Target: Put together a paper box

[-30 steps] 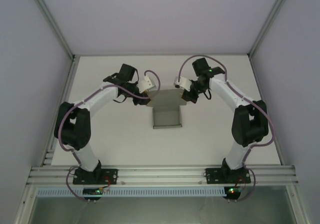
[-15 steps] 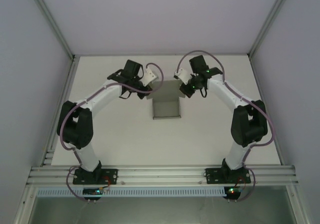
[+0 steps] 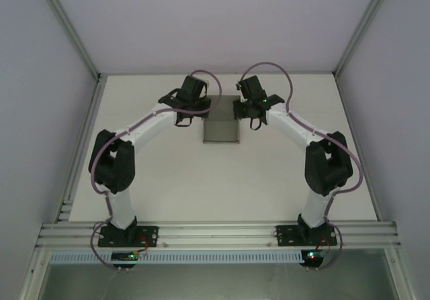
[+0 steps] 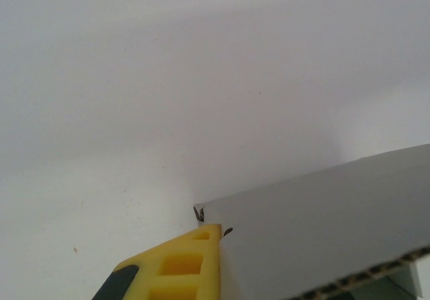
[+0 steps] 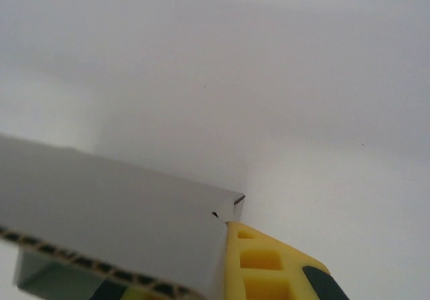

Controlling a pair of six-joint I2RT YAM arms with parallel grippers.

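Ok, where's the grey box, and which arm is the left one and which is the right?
paper box (image 3: 222, 131): top view, its flat grey middle.
left arm (image 3: 114, 169): top view, its black elbow.
right arm (image 3: 327, 164): top view, its black elbow.

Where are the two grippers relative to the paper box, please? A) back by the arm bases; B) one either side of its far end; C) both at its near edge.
B: from above, the left gripper and right gripper flank the paper box at its far end.
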